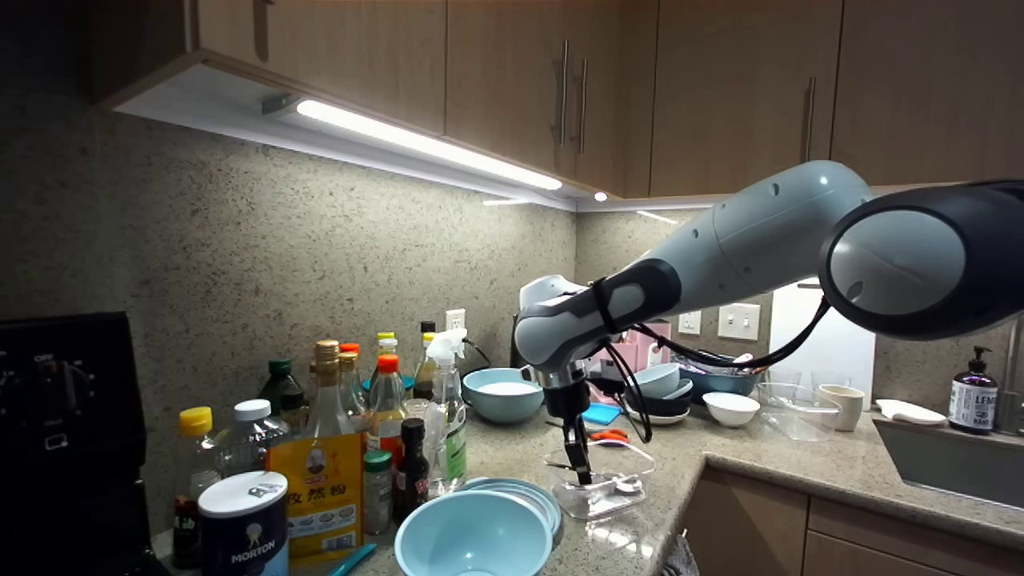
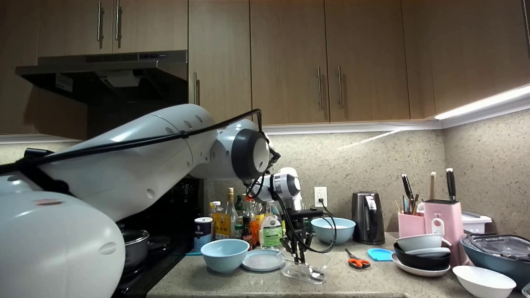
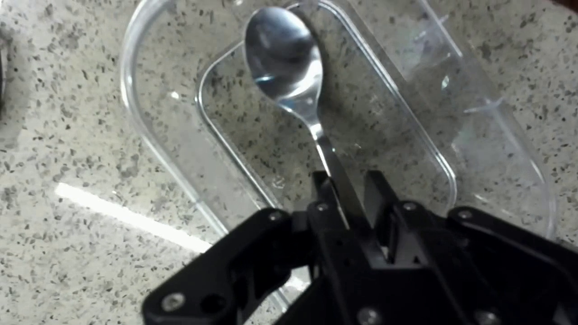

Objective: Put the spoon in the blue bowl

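Note:
The silvery spoon point(image 3: 308, 106) lies in a clear plastic container point(image 3: 198, 205) on the counter, its bowl end resting inside. In the wrist view its handle runs between my fingers. My gripper point(image 3: 348, 178) is partly open around the handle. The left finger is close to or touching it; a gap shows on the right. In both exterior views the gripper point(image 1: 586, 480) point(image 2: 299, 261) points down into the container point(image 1: 596, 502) point(image 2: 301, 273), and the spoon point(image 1: 629, 486) point(image 2: 317, 274) shows beside the fingertips. The blue bowl point(image 1: 474, 534) point(image 2: 224, 260) stands upright near the container.
Round pale-blue lids point(image 1: 524, 490) point(image 2: 263, 261) lie between bowl and container. Another light-blue bowl point(image 1: 504, 402) point(image 2: 333, 234) stands behind. Several bottles point(image 1: 386, 404) line the wall. Orange scissors point(image 2: 358, 263), a kettle point(image 2: 368, 217) and stacked dishes point(image 2: 421, 258) stand beyond the container.

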